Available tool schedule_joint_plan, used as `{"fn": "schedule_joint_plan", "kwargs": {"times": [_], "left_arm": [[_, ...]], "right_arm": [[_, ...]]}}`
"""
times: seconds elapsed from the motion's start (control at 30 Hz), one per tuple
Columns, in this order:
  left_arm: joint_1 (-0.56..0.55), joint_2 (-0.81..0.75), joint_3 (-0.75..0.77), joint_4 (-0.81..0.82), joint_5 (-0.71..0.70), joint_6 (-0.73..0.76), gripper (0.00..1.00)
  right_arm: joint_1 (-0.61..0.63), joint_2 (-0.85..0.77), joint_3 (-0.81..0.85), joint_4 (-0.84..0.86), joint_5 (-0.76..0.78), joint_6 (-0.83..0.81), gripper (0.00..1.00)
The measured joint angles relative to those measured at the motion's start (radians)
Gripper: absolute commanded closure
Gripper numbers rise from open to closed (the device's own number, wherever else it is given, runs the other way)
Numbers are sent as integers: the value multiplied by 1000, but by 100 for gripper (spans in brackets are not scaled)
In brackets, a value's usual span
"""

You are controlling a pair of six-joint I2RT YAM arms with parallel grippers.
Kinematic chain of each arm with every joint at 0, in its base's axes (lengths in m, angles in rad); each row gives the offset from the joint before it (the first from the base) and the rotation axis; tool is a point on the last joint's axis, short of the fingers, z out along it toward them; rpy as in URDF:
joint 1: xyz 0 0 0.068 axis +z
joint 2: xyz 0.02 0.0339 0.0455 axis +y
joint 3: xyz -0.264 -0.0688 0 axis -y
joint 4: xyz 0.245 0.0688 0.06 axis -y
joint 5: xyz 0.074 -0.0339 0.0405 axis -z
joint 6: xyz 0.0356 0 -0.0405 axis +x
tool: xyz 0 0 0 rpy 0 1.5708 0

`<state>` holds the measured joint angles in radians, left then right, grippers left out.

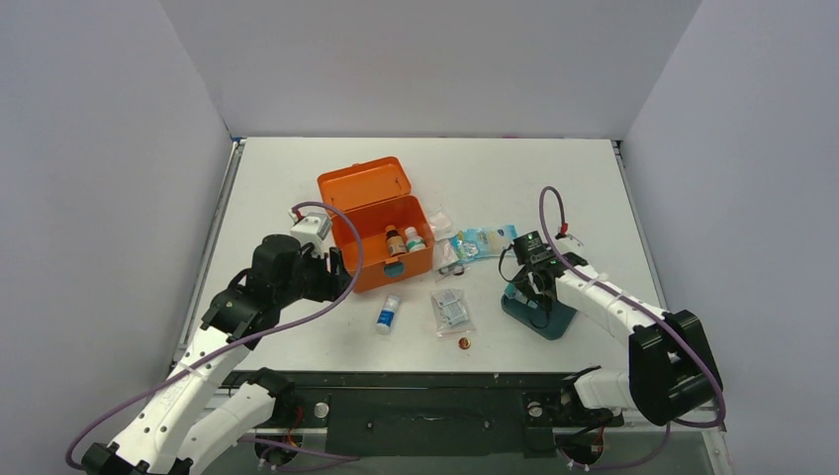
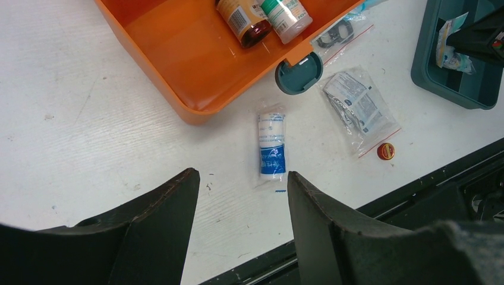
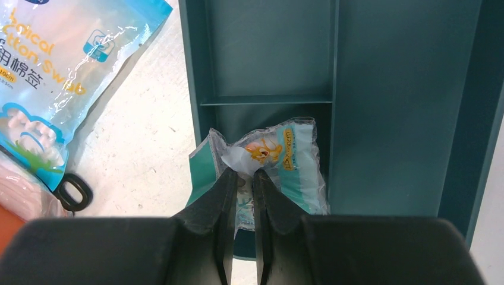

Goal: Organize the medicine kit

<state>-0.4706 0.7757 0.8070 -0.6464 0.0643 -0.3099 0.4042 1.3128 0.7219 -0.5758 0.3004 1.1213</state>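
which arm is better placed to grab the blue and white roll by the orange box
Left. The left gripper is part open, high above the table; the right gripper is shut on a packet in the teal tray.

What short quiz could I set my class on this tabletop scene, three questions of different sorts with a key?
1. True or false: the lid of the orange rectangular plastic medicine kit is shut.
2. Multiple choice: the right claw is shut on A) a small clear printed plastic packet in the teal divided plastic tray; B) a metal spoon; C) a glass thermometer.
3. Fill in: ___ bottles lie inside the kit.
Key: 1 false; 2 A; 3 two.
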Motion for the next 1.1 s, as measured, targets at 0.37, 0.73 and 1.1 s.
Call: {"fn": "schedule_joint_plan", "kwargs": {"times": [0.37,0.73,1.1], "left_arm": [[-7,-1,0,0,-5,0,46],[-7,0,0,0,-12,0,46],[-7,8,0,0,-15,0,46]], "right_arm": [[-7,33,-48,34,7,22,100],[-13,82,-55,101,20,15,91],[-13,81,-41,72,26,-10,74]]}}
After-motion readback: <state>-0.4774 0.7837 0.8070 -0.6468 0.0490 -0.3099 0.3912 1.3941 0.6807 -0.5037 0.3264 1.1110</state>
